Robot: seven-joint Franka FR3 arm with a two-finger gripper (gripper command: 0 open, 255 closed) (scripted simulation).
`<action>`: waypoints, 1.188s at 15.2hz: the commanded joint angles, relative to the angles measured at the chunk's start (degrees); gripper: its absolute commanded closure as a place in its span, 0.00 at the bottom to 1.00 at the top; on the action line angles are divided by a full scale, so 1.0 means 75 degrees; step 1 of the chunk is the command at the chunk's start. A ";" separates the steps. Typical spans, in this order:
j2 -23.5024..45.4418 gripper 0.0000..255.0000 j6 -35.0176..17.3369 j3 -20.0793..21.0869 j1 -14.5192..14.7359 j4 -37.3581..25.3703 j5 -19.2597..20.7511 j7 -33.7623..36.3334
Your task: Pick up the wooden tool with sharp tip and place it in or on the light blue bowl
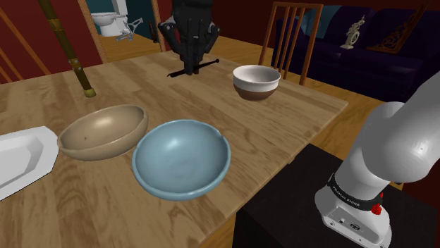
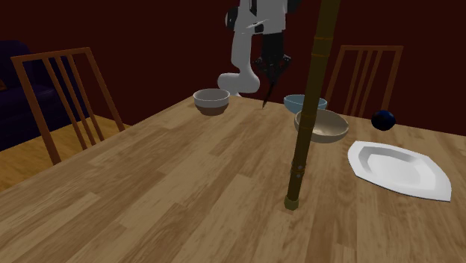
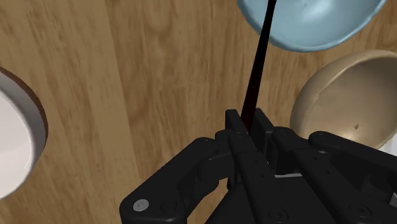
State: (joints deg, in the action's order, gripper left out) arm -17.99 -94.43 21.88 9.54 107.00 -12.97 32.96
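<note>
You had the gripper [image 3: 248, 122] with its fingers clamped on the tool [image 3: 259, 63] (dark, thin, sharp-tipped), held in the air above the table [image 1: 282, 134], well apart from the blue bowl [image 1: 181, 158].

This is a home, seemingly a dining room. A wooden table [image 1: 296, 120] is laid with a tan bowl [image 1: 102, 132] and a white plate [image 2: 396, 168]. 2 slatted wooden chairs [image 2: 67, 97] stand at it, before dark red walls [image 2: 134, 30]. A dark sofa [image 1: 367, 60] and a white toilet [image 1: 109, 21] lie beyond.
</note>
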 commanded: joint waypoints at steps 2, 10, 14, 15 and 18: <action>-0.0257 1.00 -0.0012 0.0304 0.0197 0.0168 -0.0150 0.0474; -0.0618 1.00 0.0003 0.1242 0.0674 0.0192 -0.0493 0.1838; -0.0684 1.00 -0.0194 0.1541 0.0799 0.0360 -0.0592 0.2190; -0.0711 1.00 -0.0292 0.1548 0.0808 0.0483 -0.0610 0.2170; -0.0779 1.00 -0.0586 0.1574 0.0836 0.0843 -0.0663 0.2115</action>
State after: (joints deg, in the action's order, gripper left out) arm -23.67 -98.15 33.62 15.74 112.51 -17.82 48.94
